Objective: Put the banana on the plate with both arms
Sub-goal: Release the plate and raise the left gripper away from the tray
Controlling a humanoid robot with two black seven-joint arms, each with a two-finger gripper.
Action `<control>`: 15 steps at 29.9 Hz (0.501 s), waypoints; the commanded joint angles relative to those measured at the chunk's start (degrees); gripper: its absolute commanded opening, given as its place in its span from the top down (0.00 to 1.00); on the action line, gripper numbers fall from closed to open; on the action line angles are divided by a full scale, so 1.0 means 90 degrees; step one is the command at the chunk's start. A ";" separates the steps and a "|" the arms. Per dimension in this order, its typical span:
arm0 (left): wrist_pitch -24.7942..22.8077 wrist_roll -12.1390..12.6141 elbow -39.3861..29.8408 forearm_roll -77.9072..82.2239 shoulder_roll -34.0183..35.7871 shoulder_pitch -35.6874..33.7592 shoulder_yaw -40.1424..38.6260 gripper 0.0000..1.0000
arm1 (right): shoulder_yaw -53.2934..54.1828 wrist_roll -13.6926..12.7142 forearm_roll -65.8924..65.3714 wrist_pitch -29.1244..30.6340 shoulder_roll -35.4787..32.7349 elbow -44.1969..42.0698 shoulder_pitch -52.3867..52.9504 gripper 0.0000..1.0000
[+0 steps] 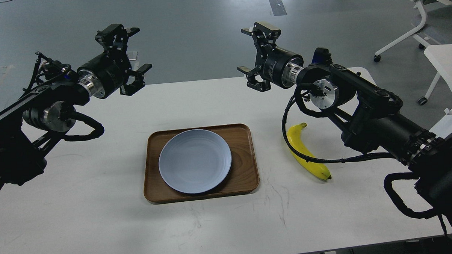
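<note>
1 banana [307,152] lies well below right claw [254,56].

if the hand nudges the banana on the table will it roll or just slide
The banana lies flat on its curved side, so it would probably slide or pivot rather than roll. Its smooth peel looks a bit slippery, and it likely stays stiff when lifted.

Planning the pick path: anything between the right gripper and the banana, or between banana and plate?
Nothing solid blocks either path. The right gripper is open above the table; only its own cable crosses the banana in view. Between banana and plate lie bare table and the raised rim of the tray.
</note>
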 commanded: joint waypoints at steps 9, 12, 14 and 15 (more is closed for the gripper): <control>0.0006 -0.0076 0.0000 -0.0002 0.0070 0.0002 -0.0054 0.02 | -0.0333 0.0234 -0.1595 -0.0184 -0.0785 0.0192 0.0062 0.00; -0.0024 -0.0066 0.0000 0.0007 0.0226 0.0021 -0.0054 0.02 | -0.0849 0.0440 -0.3218 -0.0924 -0.1292 0.0612 0.0013 0.00; -0.0024 -0.0066 0.0010 0.0007 0.0236 0.0041 -0.0054 0.02 | -0.1221 0.0460 -0.3651 -0.1151 -0.1528 0.0720 -0.0007 0.00; -0.0024 -0.0056 0.0010 0.0007 0.0236 0.0041 -0.0044 0.02 | -0.1581 0.0498 -0.3953 -0.1297 -0.1723 0.0846 -0.0016 0.00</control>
